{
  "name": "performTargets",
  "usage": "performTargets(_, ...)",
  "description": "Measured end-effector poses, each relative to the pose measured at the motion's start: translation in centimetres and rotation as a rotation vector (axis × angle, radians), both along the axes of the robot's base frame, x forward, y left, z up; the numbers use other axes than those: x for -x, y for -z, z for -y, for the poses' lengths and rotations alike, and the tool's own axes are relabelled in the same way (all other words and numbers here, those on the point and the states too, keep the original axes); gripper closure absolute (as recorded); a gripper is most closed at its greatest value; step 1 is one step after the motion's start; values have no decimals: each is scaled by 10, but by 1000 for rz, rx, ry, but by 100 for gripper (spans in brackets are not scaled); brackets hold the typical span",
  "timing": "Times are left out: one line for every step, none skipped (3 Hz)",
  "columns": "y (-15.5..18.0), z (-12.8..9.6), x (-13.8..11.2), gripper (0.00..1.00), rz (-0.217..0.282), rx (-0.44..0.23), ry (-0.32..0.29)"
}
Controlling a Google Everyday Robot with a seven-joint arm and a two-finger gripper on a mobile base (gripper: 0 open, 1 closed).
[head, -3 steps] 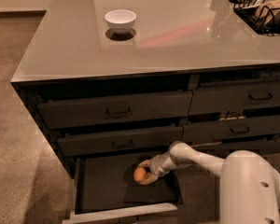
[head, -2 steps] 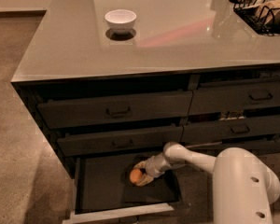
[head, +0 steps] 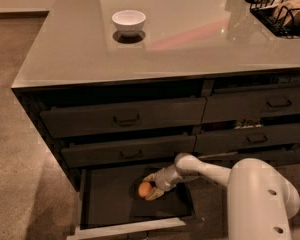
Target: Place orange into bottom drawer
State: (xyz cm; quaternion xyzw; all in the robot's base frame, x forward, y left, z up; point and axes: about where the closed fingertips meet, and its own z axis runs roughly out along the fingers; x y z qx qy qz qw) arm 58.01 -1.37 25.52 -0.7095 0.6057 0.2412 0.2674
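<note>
The bottom drawer (head: 105,204) of the left column is pulled open, showing its flat dark floor and pale front edge. The orange (head: 144,189) is inside the drawer space, near the middle, low over the floor. My gripper (head: 149,188) reaches in from the right on a white arm and is opening around the orange, its tan fingers (head: 152,178) wrapped above and below the fruit. I cannot tell whether the orange touches the drawer floor.
A white bowl (head: 129,21) stands on the grey countertop (head: 190,39). A black wire basket (head: 282,11) sits at the back right. Closed drawers with bar handles (head: 126,120) are above the open one. My white arm base (head: 260,199) stands at lower right. Speckled hard floor lies to the left.
My gripper has moved the orange slightly left and lower inside the open drawer. The arm has stretched a little further in.
</note>
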Motion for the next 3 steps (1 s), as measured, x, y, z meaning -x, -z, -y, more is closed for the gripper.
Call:
performTargets(1,-2,2,28,-3,-1,-3)
performTargets(4,-5,4,0,-8,-3,-7)
performTargets(4,-5,4,0,-8,-3,-7)
